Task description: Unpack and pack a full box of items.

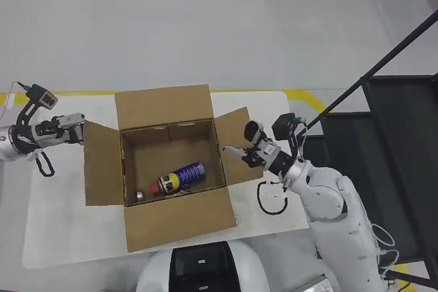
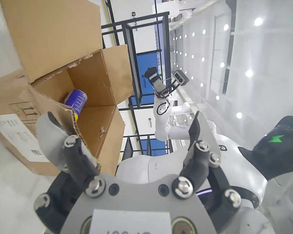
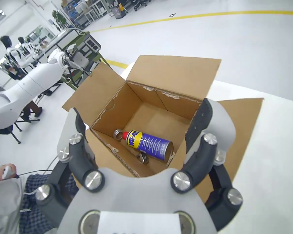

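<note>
Both hands stood wide open and empty, the left hand (image 1: 79, 130) at the box's (image 1: 164, 106) left flap, the right hand (image 1: 242, 143) over the right flap. The spray can (image 1: 181, 177) lay sideways inside. A finger could snag a flap and drag the box. The round can might roll. The white table (image 1: 58, 226) stood beside a dark rack (image 1: 394, 146).

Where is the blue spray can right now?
In the top view the spray can lies on its side inside the open cardboard box, near the wall closest to the robot, red cap beside a small metal ring.
</note>
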Robot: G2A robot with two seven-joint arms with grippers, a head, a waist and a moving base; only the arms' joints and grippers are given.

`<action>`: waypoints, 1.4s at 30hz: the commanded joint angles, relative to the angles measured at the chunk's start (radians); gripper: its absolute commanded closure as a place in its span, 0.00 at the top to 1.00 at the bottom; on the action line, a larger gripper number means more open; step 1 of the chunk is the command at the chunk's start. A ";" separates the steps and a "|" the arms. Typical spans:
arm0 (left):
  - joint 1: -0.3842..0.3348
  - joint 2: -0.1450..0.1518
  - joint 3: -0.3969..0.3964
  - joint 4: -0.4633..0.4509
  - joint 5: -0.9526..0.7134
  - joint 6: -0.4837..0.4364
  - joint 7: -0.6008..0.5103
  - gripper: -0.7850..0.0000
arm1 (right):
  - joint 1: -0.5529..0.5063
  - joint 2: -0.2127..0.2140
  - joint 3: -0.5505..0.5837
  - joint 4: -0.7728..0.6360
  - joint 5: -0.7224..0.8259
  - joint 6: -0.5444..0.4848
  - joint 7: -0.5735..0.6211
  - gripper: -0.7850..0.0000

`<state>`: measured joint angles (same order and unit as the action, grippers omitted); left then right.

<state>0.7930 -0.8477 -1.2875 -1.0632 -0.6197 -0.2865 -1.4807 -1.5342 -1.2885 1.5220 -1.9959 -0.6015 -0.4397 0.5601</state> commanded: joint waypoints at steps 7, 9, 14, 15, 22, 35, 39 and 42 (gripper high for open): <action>-0.057 -0.035 0.123 -0.046 0.043 -0.007 0.015 1.00 | -0.065 0.014 0.102 0.046 0.037 0.044 -0.019 1.00; -0.069 -0.045 0.154 -0.051 0.048 -0.008 0.014 1.00 | -0.066 0.016 0.109 0.083 0.013 0.079 -0.020 1.00; -0.104 -0.064 0.219 -0.047 0.106 -0.024 0.011 1.00 | -0.025 0.015 0.042 0.188 0.010 0.093 -0.010 1.00; -0.111 -0.066 0.229 -0.044 0.132 -0.034 0.014 1.00 | -0.017 0.014 0.023 0.200 0.042 0.066 -0.005 1.00; -0.142 -0.077 0.276 -0.016 0.245 -0.077 0.041 1.00 | 0.020 0.018 -0.051 0.157 0.098 -0.097 0.015 1.00; -0.126 -0.093 0.313 -0.008 0.233 -0.084 0.054 1.00 | 0.175 -0.001 -0.356 0.235 -0.021 -0.041 0.087 1.00; -0.109 -0.092 0.310 -0.012 0.233 -0.091 0.073 1.00 | 0.209 -0.008 -0.419 0.278 -0.090 0.012 0.079 1.00; -0.098 -0.090 0.303 -0.015 0.238 -0.097 0.088 1.00 | 0.220 -0.009 -0.440 0.299 -0.108 0.040 0.078 1.00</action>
<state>0.6923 -0.9383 -0.9825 -1.0777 -0.3839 -0.3814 -1.3980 -1.3167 -1.2978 1.0853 -1.7024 -0.7033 -0.4079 0.6354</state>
